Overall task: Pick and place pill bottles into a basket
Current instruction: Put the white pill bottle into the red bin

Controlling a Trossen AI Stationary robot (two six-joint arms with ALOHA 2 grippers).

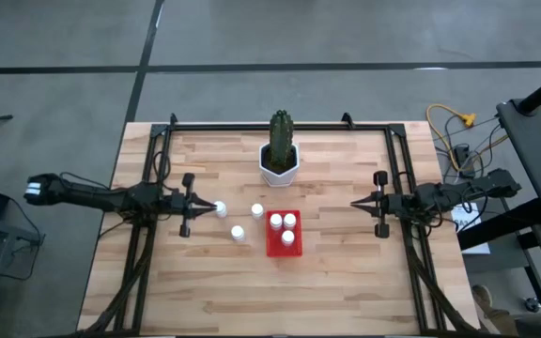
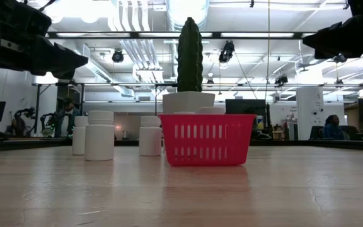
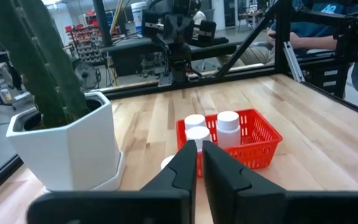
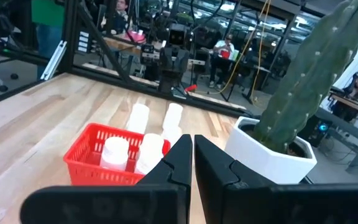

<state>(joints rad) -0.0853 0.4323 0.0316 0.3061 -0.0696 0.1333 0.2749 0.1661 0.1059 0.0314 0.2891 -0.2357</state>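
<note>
left gripper [image 1: 198,206] extended level toward table centre, fingers nearly closed, holding nothing, near a pill bottle [image 1: 221,209]; right gripper [image 1: 357,203] mirrors it, narrow, beyond basket [image 1: 284,246].

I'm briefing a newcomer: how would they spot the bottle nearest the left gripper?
Find the cactus pot, then the red basket in front of it. Three pill bottles stand loose to its left; this bottle is the outermost, just off the left gripper.

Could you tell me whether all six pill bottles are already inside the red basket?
No, the high view shows three pill bottles in the basket, while three others stand on the table to its left.
</note>
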